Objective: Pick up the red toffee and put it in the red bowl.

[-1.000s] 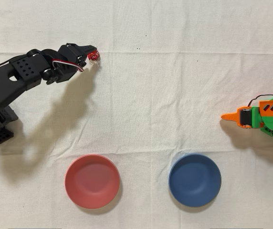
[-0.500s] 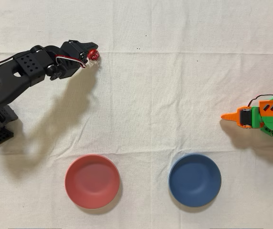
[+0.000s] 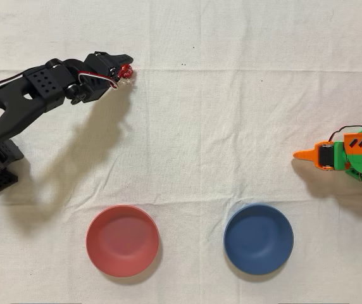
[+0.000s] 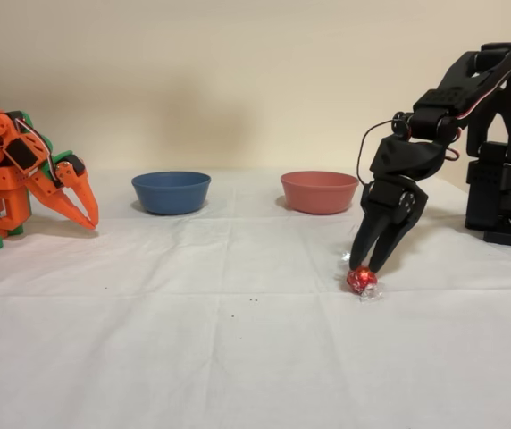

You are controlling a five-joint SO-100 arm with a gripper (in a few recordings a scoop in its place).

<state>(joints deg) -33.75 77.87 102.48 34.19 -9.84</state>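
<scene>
Claw (image 4: 363, 265) tips part open at red toffee (image 4: 360, 281), still down on the worktop (image 4: 238, 357); I must lift, then carry to red bowl (image 3: 122, 240), lower-centre overhead.

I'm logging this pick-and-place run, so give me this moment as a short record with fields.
arm: black arm, gripper lowered to the cloth
fingers: part open at the red toffee
toffee position: at cloth level; not yet lifted
red bowl: empty
blue bowl: empty, beside the red bowl
orange arm: idle
task stage: toffee not yet gripped, not yet in the bowl
</scene>
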